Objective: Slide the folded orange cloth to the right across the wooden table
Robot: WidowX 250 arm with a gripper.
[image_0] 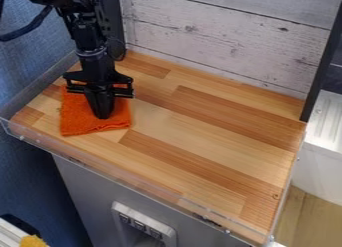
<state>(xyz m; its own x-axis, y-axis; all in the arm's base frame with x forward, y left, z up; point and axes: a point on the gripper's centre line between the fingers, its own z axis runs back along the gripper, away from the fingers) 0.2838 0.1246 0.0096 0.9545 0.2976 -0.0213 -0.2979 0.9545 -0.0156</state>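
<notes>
In the camera view, you have the black gripper [102,115] in the upper left of the frame, hanging straight down over the orange cloth [76,120], with its tips low against the fabric or just above it; you cannot tell which from this angle. Its two fingers look drawn together into one narrow wedge, and you cannot tell whether any fold of cloth is caught between them. The relation to read is that the cloth lies directly under the claw, not off to one side: your tips sit a little right of its middle, so more of it spreads toward the left of the frame and down toward the lower left, while a narrower strip shows to the right of them. The cloth lies flat and roughly square, so you get no clear long axis from it; its left edge runs almost straight up the frame, and its lower edge rises slightly toward the right. The upper part passes behind the gripper's crossbar, which hides how that side lies. Beneath it is the wooden worktop [200,122], which stretches away toward the right and lower right of the frame. Beyond that, the whitewashed plank panel [220,38] stands along the top, and the clear rail [113,172] slants along the near edge, below the cloth and apart from it.
</notes>
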